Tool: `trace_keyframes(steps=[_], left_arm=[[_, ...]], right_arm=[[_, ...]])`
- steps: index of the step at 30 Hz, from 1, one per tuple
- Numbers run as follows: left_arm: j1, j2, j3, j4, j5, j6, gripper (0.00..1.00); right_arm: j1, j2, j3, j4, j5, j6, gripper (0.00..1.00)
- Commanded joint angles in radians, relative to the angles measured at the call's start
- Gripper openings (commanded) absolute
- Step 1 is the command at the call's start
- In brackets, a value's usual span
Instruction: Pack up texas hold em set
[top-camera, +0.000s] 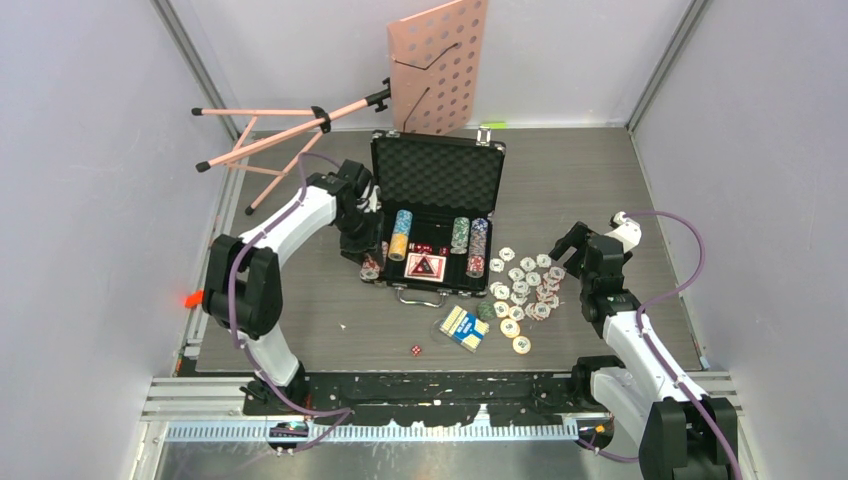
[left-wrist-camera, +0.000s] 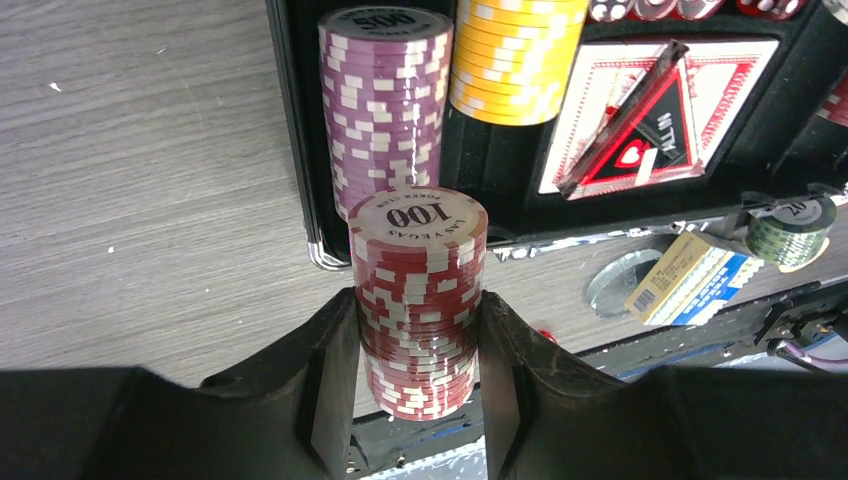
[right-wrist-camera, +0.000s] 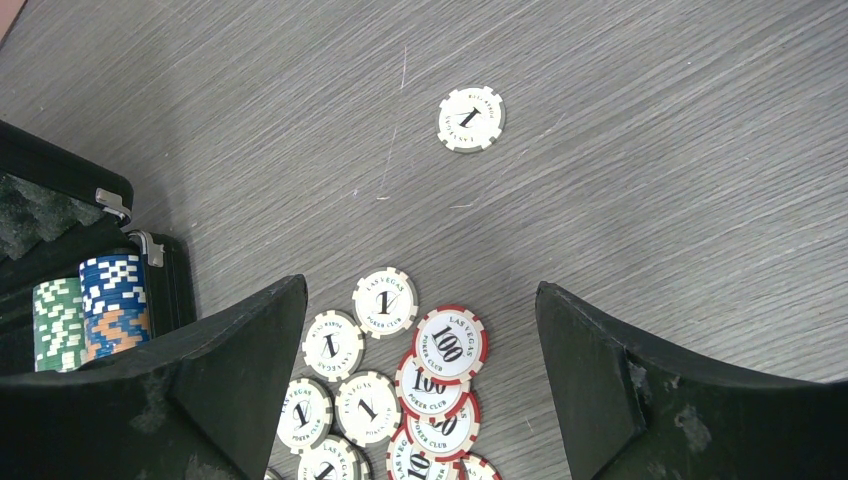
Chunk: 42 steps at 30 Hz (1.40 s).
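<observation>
Well, some stacks sit in the case — the left gripper clamps a red stack just beside it. The right gripper gapes empty over scattered chips — plenty left to pack.

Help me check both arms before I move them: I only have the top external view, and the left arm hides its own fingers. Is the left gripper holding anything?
Observer: Yes. The left wrist view shows the left gripper shut on a red chip stack, top chip marked 100, just in front of the case corner.
Operator: And the right gripper, open or shut?
Observer: The right gripper is open with nothing between its fingers; loose white chips and red 100 chips lie on the table below it.
</observation>
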Motion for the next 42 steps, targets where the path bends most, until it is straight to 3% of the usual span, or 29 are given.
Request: trace_keyframes(steps=[1, 21, 42], left_arm=[[0.009, 0.025, 0.041, 0.016, 0.009, 0.013, 0.0], [0.009, -0.204, -0.089, -0.04, 0.021, 0.012, 0.0], [0.009, -0.014, 0.04, -0.095, 0.043, 0.059, 0.0]], right_arm=[[0.002, 0.003, 0.043, 0.023, -0.001, -0.002, 0.91], [0.0, 0.003, 0.042, 0.024, -0.002, -0.003, 0.9], [0.001, 0.003, 0.043, 0.023, 0.001, 0.001, 0.91]])
